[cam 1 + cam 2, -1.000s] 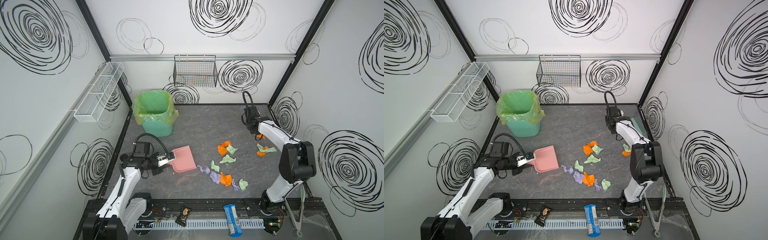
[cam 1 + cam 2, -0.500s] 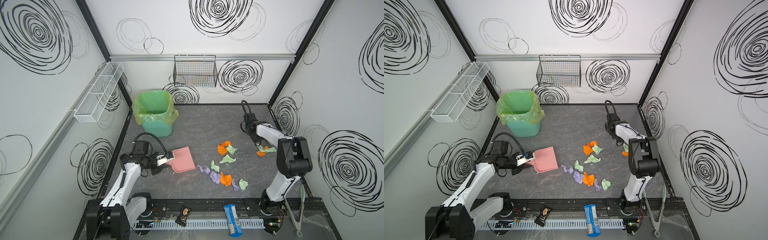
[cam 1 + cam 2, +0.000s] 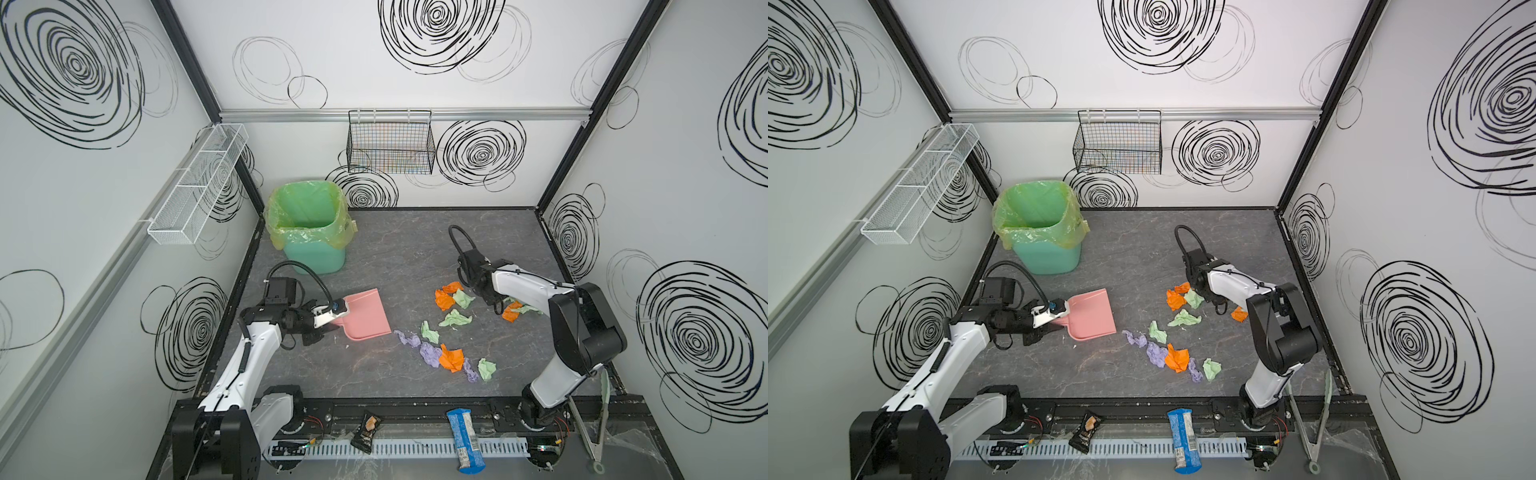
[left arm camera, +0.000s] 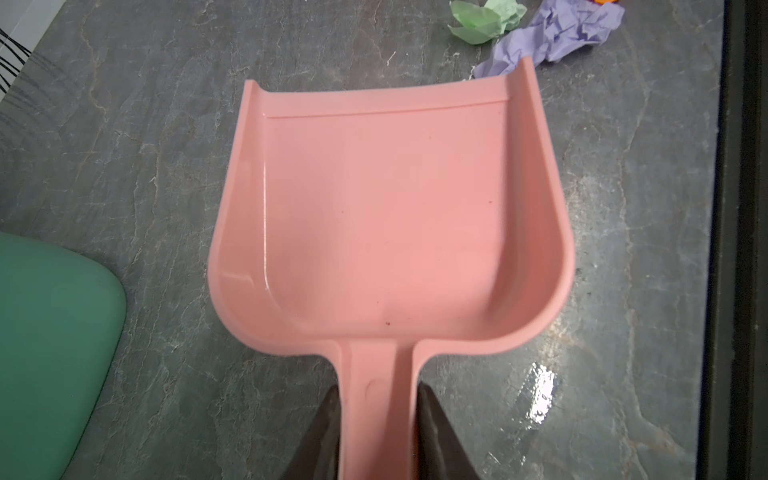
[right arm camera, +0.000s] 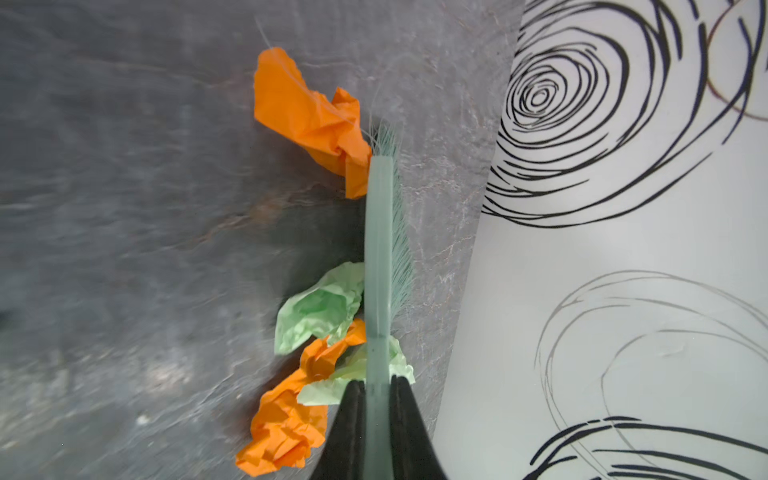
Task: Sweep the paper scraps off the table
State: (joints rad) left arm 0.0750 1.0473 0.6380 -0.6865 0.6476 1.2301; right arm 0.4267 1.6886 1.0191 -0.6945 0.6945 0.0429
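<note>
Several crumpled paper scraps in orange point(image 3: 452, 358), pale green point(image 3: 455, 319) and lavender point(image 3: 430, 353) lie on the right half of the dark grey table point(image 3: 395, 257) in both top views. My left gripper point(image 3: 332, 316) point(image 4: 378, 399) is shut on the handle of a pink dustpan point(image 3: 368, 313) point(image 4: 390, 208), which lies flat and empty, its mouth facing a lavender scrap point(image 4: 557, 37). My right gripper point(image 3: 492, 297) point(image 5: 377, 386) is shut on a pale green brush point(image 5: 379, 249). Orange point(image 5: 307, 116) and green scraps point(image 5: 320, 307) lie against the brush's side.
A green bin point(image 3: 309, 224) with a yellow liner stands at the back left. A black wire basket point(image 3: 390, 145) and a white mesh shelf point(image 3: 195, 187) hang on the walls. On the front ledge lie a blue snack wrapper point(image 3: 465, 438), a dark packet point(image 3: 365, 430) and tongs point(image 3: 594, 415).
My right arm has swung the brush from the back right corner forward and leftward, nudging the scraps by the right wall. The left arm and dustpan have hardly moved.
</note>
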